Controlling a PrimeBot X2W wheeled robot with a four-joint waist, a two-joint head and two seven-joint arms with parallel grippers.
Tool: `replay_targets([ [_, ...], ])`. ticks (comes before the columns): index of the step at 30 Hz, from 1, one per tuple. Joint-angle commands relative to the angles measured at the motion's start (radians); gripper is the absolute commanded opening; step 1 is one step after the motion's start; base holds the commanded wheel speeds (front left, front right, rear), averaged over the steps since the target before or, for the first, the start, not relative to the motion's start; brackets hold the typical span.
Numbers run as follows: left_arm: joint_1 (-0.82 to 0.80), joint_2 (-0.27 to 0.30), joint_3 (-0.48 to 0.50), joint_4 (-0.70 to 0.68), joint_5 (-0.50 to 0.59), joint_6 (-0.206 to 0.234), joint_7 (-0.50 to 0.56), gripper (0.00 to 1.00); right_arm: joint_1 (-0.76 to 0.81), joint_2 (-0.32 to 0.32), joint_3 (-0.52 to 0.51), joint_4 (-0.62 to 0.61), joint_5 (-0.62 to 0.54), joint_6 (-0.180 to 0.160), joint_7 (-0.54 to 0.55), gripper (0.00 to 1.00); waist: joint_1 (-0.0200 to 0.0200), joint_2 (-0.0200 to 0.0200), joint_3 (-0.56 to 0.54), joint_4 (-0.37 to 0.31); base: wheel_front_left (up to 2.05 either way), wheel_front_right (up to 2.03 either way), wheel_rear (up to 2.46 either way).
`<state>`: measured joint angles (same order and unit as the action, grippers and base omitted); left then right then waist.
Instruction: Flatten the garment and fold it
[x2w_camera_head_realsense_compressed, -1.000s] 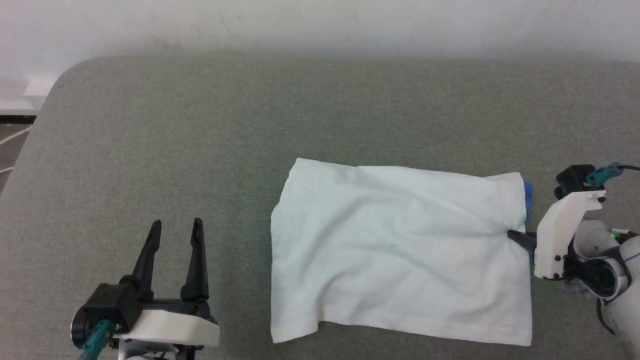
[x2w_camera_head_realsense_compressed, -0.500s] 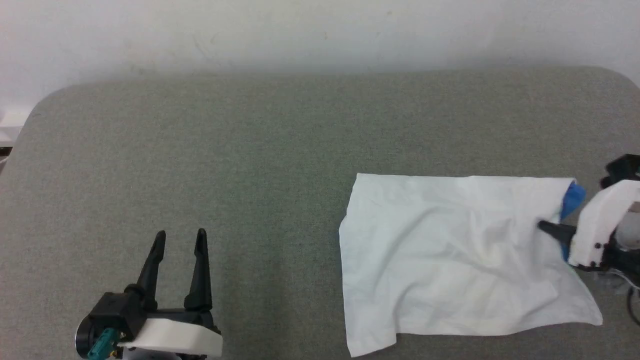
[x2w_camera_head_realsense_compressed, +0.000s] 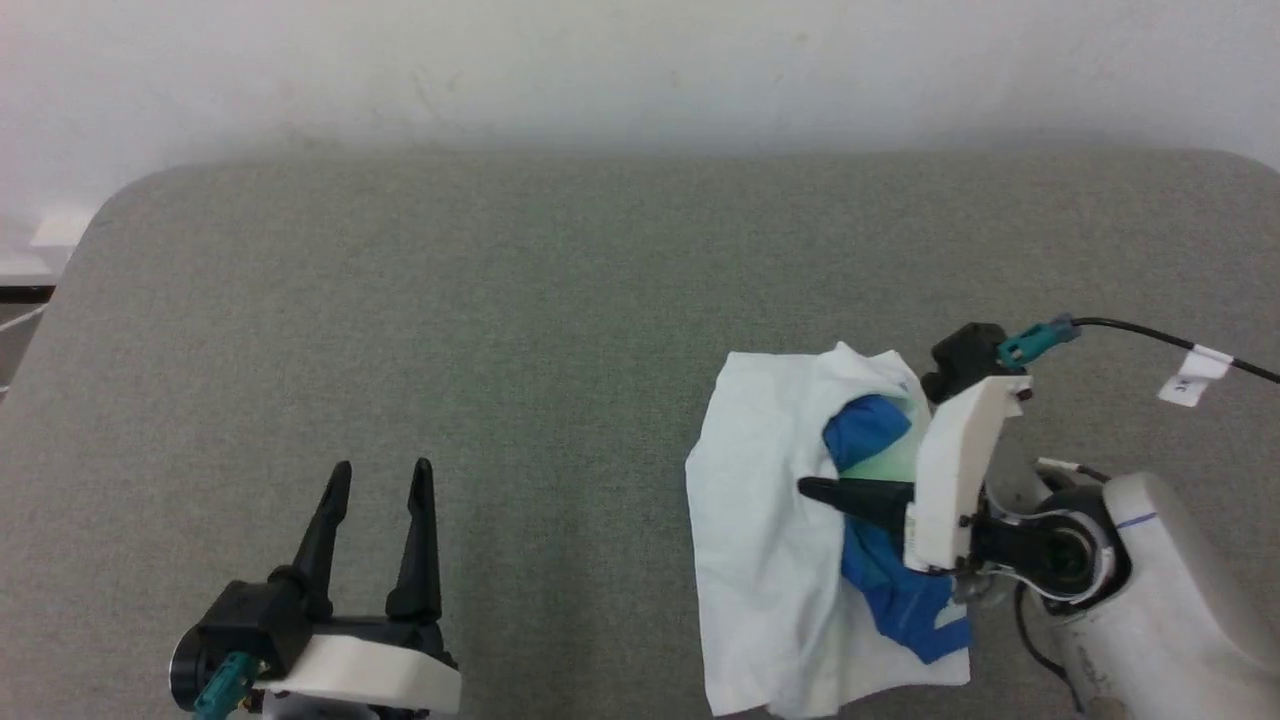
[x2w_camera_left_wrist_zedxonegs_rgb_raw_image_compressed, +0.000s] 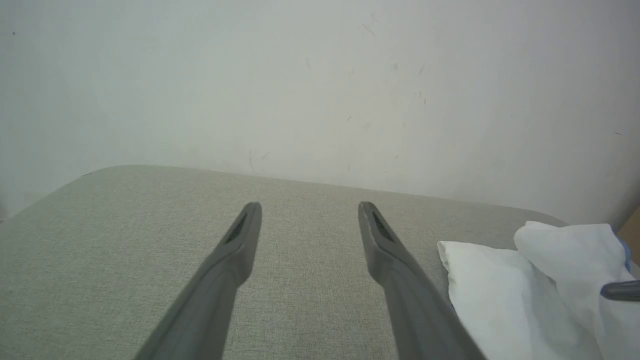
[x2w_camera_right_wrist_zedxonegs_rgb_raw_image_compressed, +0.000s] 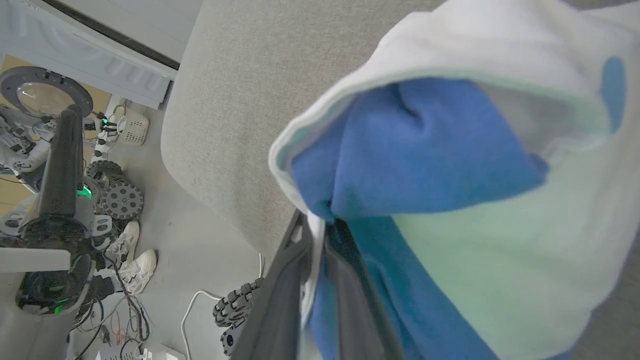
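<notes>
Grey surface | garment clamped in right jaws | left jaws spread, well clear

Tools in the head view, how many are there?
2. The left tool stands open at lower left over the table; the right tool is shut on the shirt at lower right.

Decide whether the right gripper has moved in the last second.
Yes. Shut on the garment, the right gripper has travelled leftward across the table, closing on the garment's resting left edge and dragging blue fabric over the white.
</notes>
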<state>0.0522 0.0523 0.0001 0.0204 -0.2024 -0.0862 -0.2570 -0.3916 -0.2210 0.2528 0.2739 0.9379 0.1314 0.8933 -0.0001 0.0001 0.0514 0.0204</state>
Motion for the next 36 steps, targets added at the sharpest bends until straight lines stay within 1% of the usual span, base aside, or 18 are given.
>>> replay_targets([
  [1,-0.023,-0.002,-0.007,0.001,-0.007,0.000,-0.005,1.00,-0.021,0.037,0.016,0.016,-0.009,-0.001,-0.030,0.00,0.0001,-0.0001,0.018,0.020,0.00,0.00,0.00],
  [4,-0.038,-0.002,-0.021,0.002,-0.013,0.004,-0.005,1.00,-0.048,0.073,0.036,0.058,-0.046,-0.001,-0.101,0.00,0.0001,-0.0001,0.040,0.040,0.00,0.00,0.00],
  [10,-0.061,-0.002,-0.041,0.003,-0.025,0.013,-0.005,1.00,-0.095,0.101,0.086,0.174,-0.118,-0.001,-0.236,0.01,0.0001,-0.0001,0.083,0.065,0.00,0.00,0.00],
  [11,-0.064,-0.002,-0.042,0.004,-0.027,0.014,-0.005,1.00,-0.101,0.099,0.100,0.194,-0.139,-0.001,-0.257,0.29,0.0001,-0.0001,0.090,0.066,0.00,0.00,0.00],
  [12,-0.067,-0.002,-0.045,0.006,-0.028,0.015,-0.005,1.00,-0.107,0.099,0.111,0.210,-0.152,-0.001,-0.281,0.73,0.0001,-0.0001,0.096,0.068,0.00,0.00,0.00],
  [13,-0.071,-0.002,-0.047,0.007,-0.029,0.016,-0.005,1.00,-0.110,0.102,0.120,0.225,-0.156,-0.001,-0.304,1.00,0.0001,-0.0001,0.101,0.070,0.00,0.00,0.00],
  [15,-0.076,-0.002,-0.047,0.011,-0.031,0.017,-0.005,1.00,-0.118,0.102,0.151,0.241,-0.167,-0.001,-0.340,1.00,0.0001,-0.0001,0.107,0.070,0.00,0.00,0.00],
  [18,-0.078,-0.002,-0.042,0.015,-0.030,0.018,-0.005,1.00,-0.133,0.085,0.210,0.228,-0.194,-0.001,-0.412,1.00,0.0001,-0.0001,0.110,0.064,0.00,0.00,0.00],
  [22,-0.075,-0.002,-0.032,0.022,-0.022,0.020,-0.005,1.00,-0.154,0.032,0.313,0.173,-0.273,-0.001,-0.524,1.00,0.0001,-0.0001,0.097,0.045,0.00,0.00,0.00],
  [23,-0.075,-0.002,-0.032,0.022,-0.022,0.020,-0.005,1.00,-0.154,0.032,0.313,0.173,-0.273,-0.001,-0.524,1.00,0.0001,-0.0001,0.097,0.045,0.00,0.00,0.00],
  [24,-0.073,-0.002,-0.029,0.024,-0.020,0.021,-0.005,1.00,-0.157,0.018,0.336,0.158,-0.297,-0.001,-0.553,1.00,0.0001,-0.0001,0.092,0.039,0.00,0.00,0.00],
  [25,-0.071,-0.002,-0.022,0.029,-0.016,0.021,-0.005,1.00,-0.160,-0.010,0.368,0.125,-0.349,-0.001,-0.621,1.00,0.0001,-0.0001,0.082,0.029,0.00,0.00,0.00],
  [26,-0.071,-0.002,-0.022,0.029,-0.016,0.021,-0.005,1.00,-0.160,-0.010,0.368,0.125,-0.349,-0.001,-0.621,1.00,0.0001,-0.0001,0.082,0.029,0.00,0.00,0.00],
  [27,-0.070,-0.002,-0.019,0.029,-0.015,0.023,-0.005,1.00,-0.160,-0.023,0.375,0.109,-0.381,-0.001,-0.661,1.00,0.0001,-0.0001,0.076,0.023,0.00,0.00,0.00],
  [28,-0.065,-0.002,-0.015,0.029,-0.014,0.033,-0.005,1.00,-0.146,-0.037,0.359,0.080,-0.439,-0.001,-0.749,1.00,0.0001,-0.0001,0.066,0.011,0.00,0.00,0.00],
  [31,-0.053,-0.002,-0.006,0.029,-0.017,0.051,-0.005,1.00,-0.098,-0.036,0.279,0.043,-0.526,-0.001,-0.890,1.00,0.0001,-0.0001,0.051,-0.011,0.00,0.00,0.00],
  [34,-0.042,-0.002,0.003,0.028,-0.024,0.069,-0.005,1.00,-0.028,-0.025,0.171,-0.002,-0.594,-0.001,-1.009,1.00,0.0001,-0.0001,0.039,-0.027,0.00,0.00,0.00],
  [36,-0.036,-0.002,0.011,0.025,-0.027,0.080,-0.005,1.00,0.027,-0.014,0.092,-0.035,-0.618,-0.001,-1.067,1.00,0.0001,-0.0001,0.031,-0.036,0.00,0.00,0.00],
])
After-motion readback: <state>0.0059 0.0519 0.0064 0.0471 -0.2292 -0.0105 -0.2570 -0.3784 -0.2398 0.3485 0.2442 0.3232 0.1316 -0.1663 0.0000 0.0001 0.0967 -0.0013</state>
